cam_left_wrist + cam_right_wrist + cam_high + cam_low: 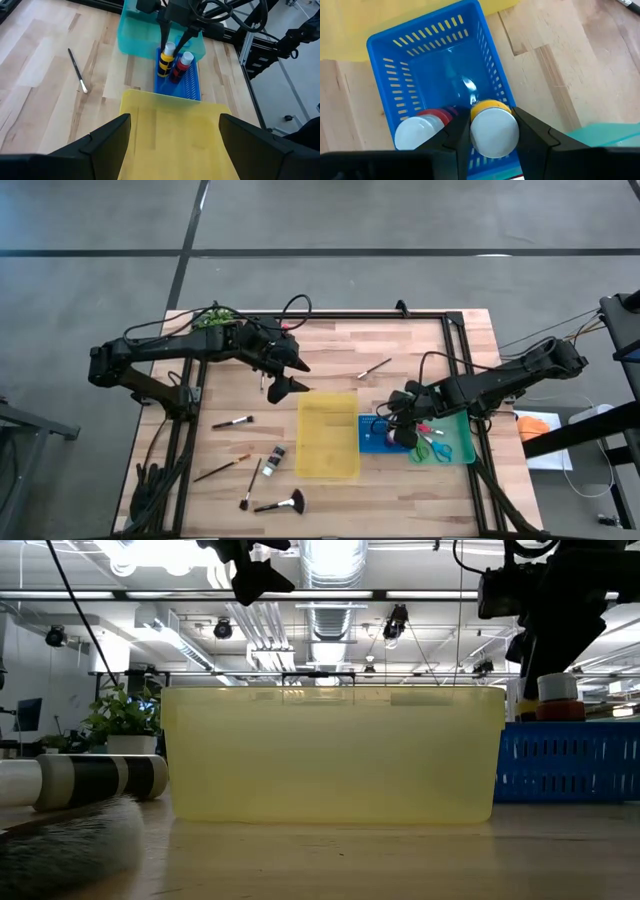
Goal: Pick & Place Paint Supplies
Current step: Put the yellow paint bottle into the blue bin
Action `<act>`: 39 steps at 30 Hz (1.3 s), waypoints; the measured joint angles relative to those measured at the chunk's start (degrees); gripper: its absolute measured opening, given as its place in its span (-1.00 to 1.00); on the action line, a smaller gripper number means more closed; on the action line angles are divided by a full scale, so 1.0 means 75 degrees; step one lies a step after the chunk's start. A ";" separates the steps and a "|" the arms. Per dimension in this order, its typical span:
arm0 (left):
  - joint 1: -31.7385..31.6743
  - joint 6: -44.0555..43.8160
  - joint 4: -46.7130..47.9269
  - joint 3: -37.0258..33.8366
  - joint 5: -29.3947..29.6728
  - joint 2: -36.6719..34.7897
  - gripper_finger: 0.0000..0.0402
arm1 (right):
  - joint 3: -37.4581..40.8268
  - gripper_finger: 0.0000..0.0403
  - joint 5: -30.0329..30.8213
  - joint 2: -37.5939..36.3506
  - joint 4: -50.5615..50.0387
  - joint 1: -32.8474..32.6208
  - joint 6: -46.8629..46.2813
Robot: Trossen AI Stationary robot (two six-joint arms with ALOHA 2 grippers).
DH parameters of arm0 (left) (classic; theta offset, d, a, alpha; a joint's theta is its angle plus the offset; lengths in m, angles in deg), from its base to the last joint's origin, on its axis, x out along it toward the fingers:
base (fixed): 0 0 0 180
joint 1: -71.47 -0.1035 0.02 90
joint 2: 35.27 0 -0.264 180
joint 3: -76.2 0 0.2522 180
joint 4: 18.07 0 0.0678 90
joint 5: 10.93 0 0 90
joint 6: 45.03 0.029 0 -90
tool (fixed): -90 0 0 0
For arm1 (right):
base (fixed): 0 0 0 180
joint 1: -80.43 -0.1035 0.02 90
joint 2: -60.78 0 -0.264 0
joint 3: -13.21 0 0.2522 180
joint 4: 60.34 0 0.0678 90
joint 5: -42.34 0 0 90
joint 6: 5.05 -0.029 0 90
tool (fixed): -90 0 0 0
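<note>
Over the blue basket (pixel 427 70), the right gripper (pixel 492 131) clasped the yellow paint bottle (pixel 492 127) beside a red one (pixel 422 131). The left gripper (pixel 175 131) hung spread above the yellow tray (pixel 175 120).

2 bottles (pixel 172 62) in basket (pixel 192 87), betw 2 trays (pixel 328 435).

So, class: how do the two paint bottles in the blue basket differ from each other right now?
The yellow bottle is clamped between the right gripper's fingers; the red bottle beside it stands free, untouched. In the left wrist view the yellow bottle carries dark bands, while the red bottle has a red body above a dark base. Both stand upright with white caps inside the blue basket.
</note>
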 joint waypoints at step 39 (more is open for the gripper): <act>-0.0003 -0.0096 0.0061 0.0000 -0.0002 0.0000 0.56 | 0.0223 -0.07 -0.0282 -0.0003 0.0600 -0.0012 0.0207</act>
